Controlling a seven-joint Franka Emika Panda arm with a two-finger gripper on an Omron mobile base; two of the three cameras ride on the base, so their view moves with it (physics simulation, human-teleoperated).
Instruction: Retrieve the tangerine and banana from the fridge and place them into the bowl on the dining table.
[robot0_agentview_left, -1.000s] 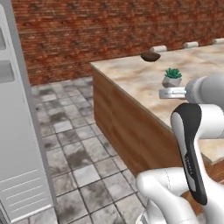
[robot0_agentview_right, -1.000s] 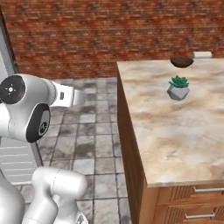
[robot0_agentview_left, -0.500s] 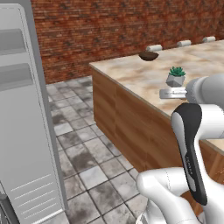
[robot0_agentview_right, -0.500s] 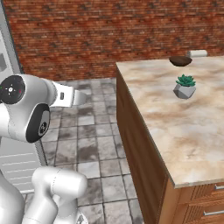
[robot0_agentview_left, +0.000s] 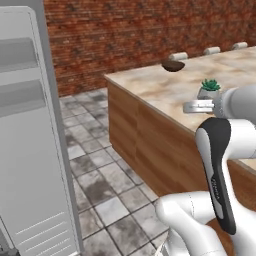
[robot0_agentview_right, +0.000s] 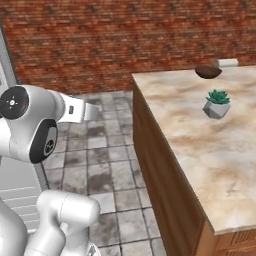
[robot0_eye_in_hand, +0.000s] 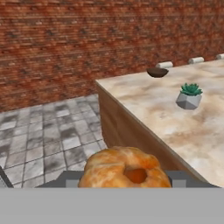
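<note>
Gripper (robot0_eye_in_hand: 127, 183) is clamped on the small round orange tangerine (robot0_eye_in_hand: 126, 168), fruit sitting between the finger tips at the bottom of the hand view, held up off the floor for carrying, I'd guess. Round, so no long axis; its dimpled end faces the camera. Shallow dark brown wooden bowl (robot0_eye_in_hand: 157, 72) sits at the far edge of the beige marbled stone dining table (robot0_eye_in_hand: 166, 118), well apart from the fruit, beyond the small grey potted plant (robot0_eye_in_hand: 189, 96). Tall grey fridge (robot0_agentview_left: 30, 145) stands to the left.

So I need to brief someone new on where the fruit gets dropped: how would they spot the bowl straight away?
Find the dining table, the big slab with the beige-and-brown marbled top in front of the brick wall. Follow its top to the far end near that wall, past the small potted plant. The bowl sits there: shallow, round, dark brown, and without the green leaves or grey pot of the plant.
</note>
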